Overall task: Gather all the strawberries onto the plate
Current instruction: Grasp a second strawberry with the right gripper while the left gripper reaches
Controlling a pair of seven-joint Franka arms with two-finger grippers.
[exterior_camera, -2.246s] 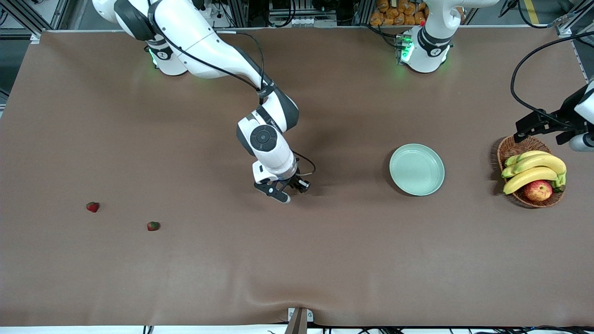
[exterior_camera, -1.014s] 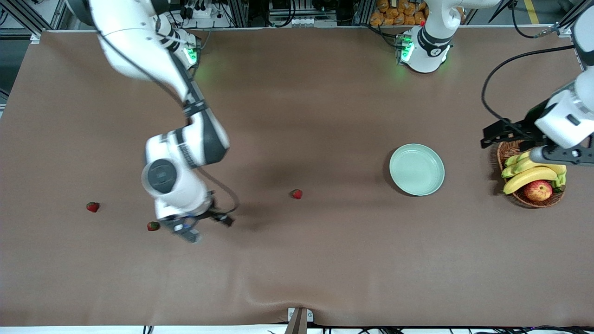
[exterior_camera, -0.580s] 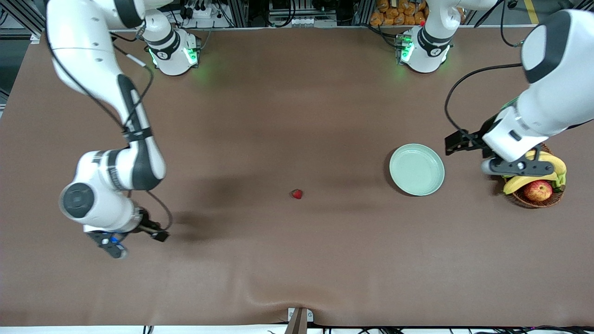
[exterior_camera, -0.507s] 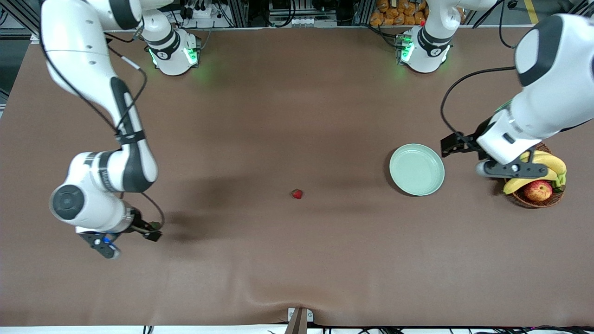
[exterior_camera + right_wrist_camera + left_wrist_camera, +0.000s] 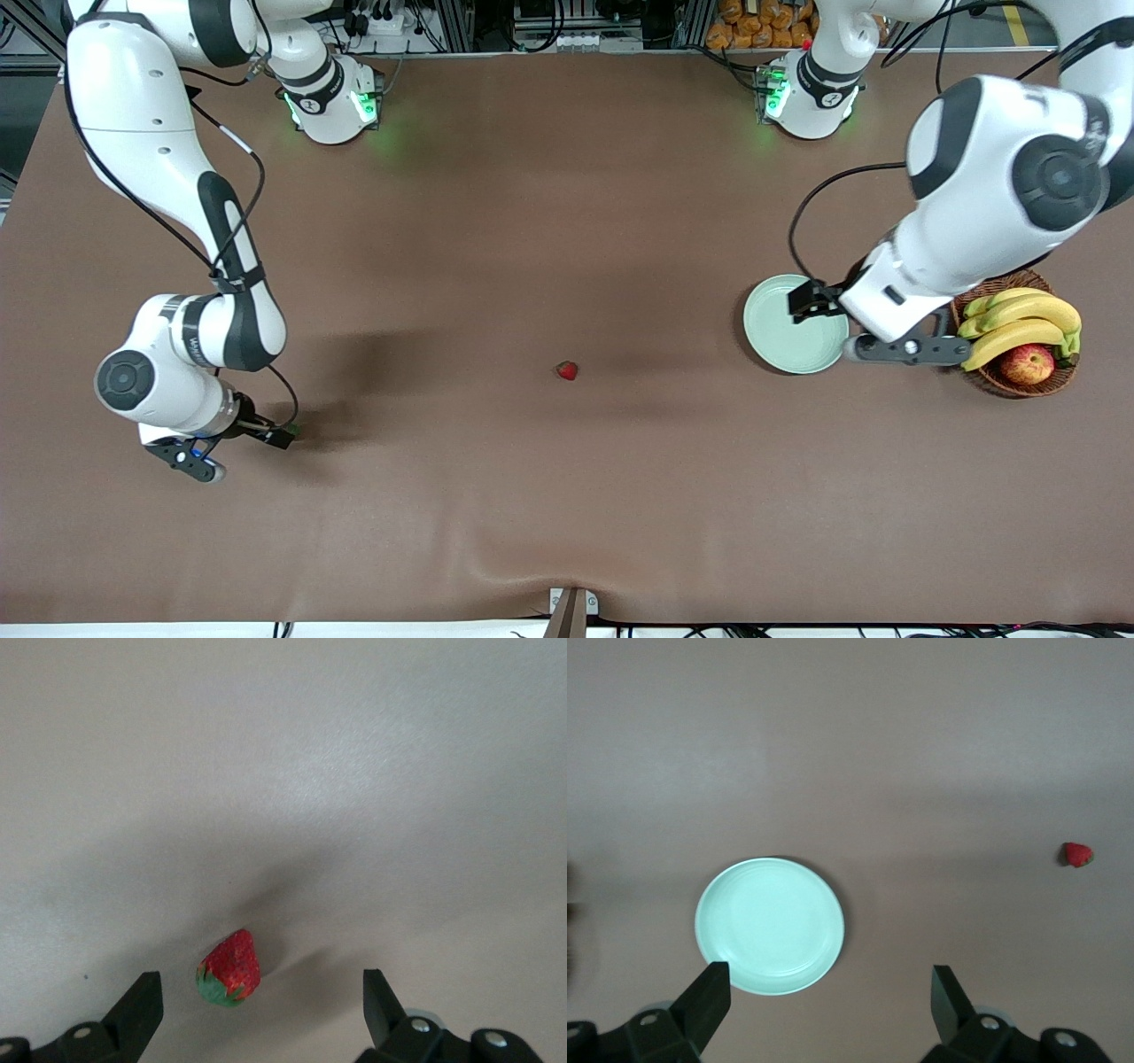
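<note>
One strawberry (image 5: 567,370) lies on the table's middle and shows small in the left wrist view (image 5: 1076,854). Another strawberry (image 5: 230,967) lies on the cloth under my right gripper (image 5: 259,988), between its open, empty fingers. In the front view my right gripper (image 5: 190,459) hangs low near the right arm's end of the table. Its wrist hides the strawberries there, apart from a green speck (image 5: 292,431). The mint-green plate (image 5: 778,335) holds nothing. My left gripper (image 5: 905,352) is open and empty, over the plate's edge. The plate also shows in the left wrist view (image 5: 769,926).
A brown wicker basket (image 5: 997,381) with bananas (image 5: 1019,323) and an apple (image 5: 1028,363) stands at the left arm's end, close beside my left gripper. The brown cloth has a wrinkle (image 5: 496,567) near its front edge.
My right gripper left a strawberry on the table's middle, swung to the right arm's end and came down over another. My left gripper moved from over the basket toward the plate.
</note>
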